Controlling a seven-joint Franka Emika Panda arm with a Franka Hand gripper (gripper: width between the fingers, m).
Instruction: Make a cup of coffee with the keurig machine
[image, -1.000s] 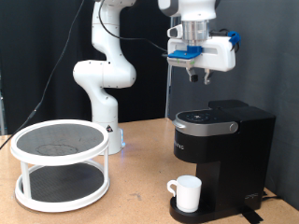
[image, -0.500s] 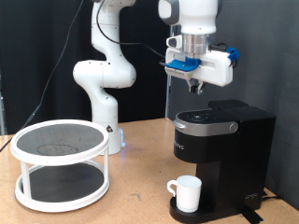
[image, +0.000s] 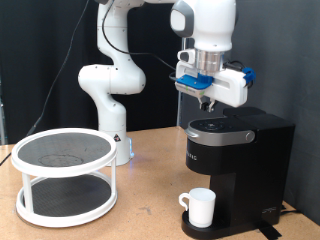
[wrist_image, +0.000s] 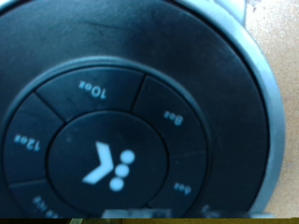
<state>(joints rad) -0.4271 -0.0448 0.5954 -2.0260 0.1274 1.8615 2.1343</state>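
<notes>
The black keurig machine (image: 237, 160) stands at the exterior view's right with its lid down. The white cup (image: 200, 207) sits on its drip base under the spout, handle towards the exterior view's left. My gripper (image: 208, 101) hangs just above the machine's round button panel, fingers pointing down and close together, nothing between them. The wrist view is filled by that panel (wrist_image: 131, 121): a centre brew button (wrist_image: 105, 166) ringed by size buttons marked 10oz (wrist_image: 92, 90), 12oz and 8oz. The fingertips just show at the bottom edge of the wrist view.
A white two-tier round rack (image: 64, 175) with dark mesh shelves stands at the exterior view's left on the wooden table (image: 150, 215). The arm's white base (image: 112, 100) rises behind it. A black backdrop is behind the machine.
The gripper has come down and slightly towards the exterior view's left, from well above the machine to just over its button panel. Cup, machine and rack have not moved.
</notes>
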